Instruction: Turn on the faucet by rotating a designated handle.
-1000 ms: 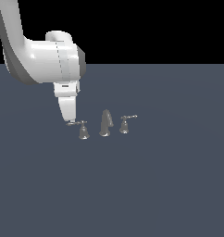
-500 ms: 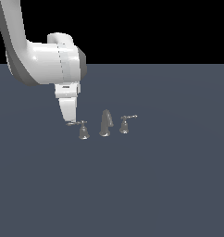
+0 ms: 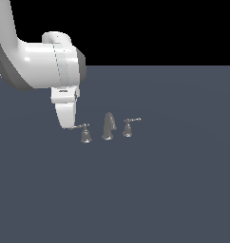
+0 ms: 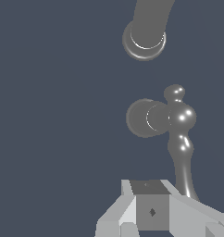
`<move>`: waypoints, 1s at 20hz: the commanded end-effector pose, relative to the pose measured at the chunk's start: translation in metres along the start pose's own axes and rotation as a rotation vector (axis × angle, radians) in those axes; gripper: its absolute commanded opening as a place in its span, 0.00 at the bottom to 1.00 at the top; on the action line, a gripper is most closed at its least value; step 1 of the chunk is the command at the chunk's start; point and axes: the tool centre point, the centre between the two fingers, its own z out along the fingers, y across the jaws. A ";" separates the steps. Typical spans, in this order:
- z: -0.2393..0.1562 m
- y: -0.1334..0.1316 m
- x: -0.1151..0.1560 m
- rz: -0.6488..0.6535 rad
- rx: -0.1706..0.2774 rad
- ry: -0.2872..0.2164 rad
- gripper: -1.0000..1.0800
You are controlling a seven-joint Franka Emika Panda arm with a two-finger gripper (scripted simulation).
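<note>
The faucet's tall curved spout [image 3: 108, 126] stands between two small grey handles. The designated handle [image 3: 85, 135] is on the exterior view's left, with a wide base and a level lever pointing at my gripper [image 3: 69, 125]. The fingers hang down at the lever's knobbed tip, touching or almost touching it. In the wrist view the handle [image 4: 148, 118] is seen from above. Its lever [image 4: 182, 157] runs to the edge of my gripper [image 4: 151, 217], whose fingers sit together with no gap and hold nothing. The spout [image 4: 144, 39] lies beyond.
The smaller handle [image 3: 128, 128], with an up-tilted lever, stands on the exterior view's right of the spout. All three pieces stand on a flat dark blue-grey floor [image 3: 150, 190]. My bulky white arm [image 3: 45, 64] hangs over the exterior view's left.
Hardly anything differs. The gripper stays at the lever's tip and the upper arm has shifted only slightly. The lever's angle looks the same.
</note>
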 end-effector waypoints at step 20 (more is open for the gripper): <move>0.000 0.044 0.004 -0.005 0.007 -0.005 0.00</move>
